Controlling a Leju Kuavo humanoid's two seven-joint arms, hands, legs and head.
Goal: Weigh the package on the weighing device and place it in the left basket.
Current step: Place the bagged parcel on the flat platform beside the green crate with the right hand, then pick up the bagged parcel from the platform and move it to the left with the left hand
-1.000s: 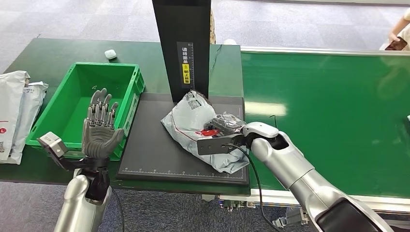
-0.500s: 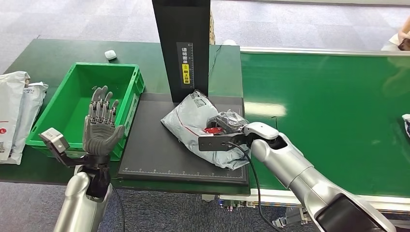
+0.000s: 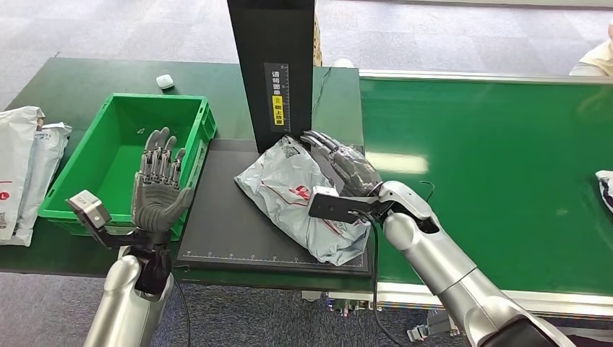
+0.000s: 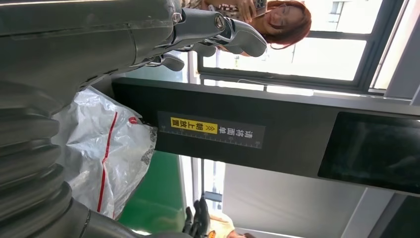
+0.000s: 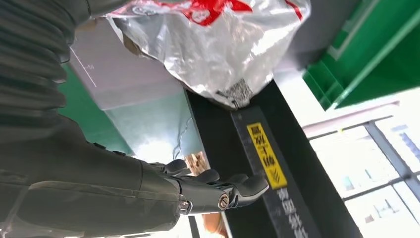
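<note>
The grey plastic package (image 3: 285, 194) with red print lies crumpled on the black weighing platform (image 3: 231, 231), against the foot of the black post (image 3: 278, 72). My right hand (image 3: 341, 165) is open, its fingers stretched flat along the package's right side toward the post, holding nothing. In the right wrist view the package (image 5: 208, 44) sits apart from the straight fingers (image 5: 223, 191). My left hand (image 3: 159, 189) stands upright and open, fingers spread, between the platform's left edge and the green basket (image 3: 79, 206). The left wrist view looks past it to the package (image 4: 104, 148).
White parcels (image 3: 25, 170) lie left of the basket, and a small white object (image 3: 165, 81) sits behind it. The green conveyor belt (image 3: 491, 166) runs along the right, with another parcel (image 3: 606, 184) at its edge. A person (image 3: 596, 58) stands at the far right.
My right hand has let go of the package and opened, its fingers now stretched toward the post. The package has slid a little left. My left hand has edged right.
</note>
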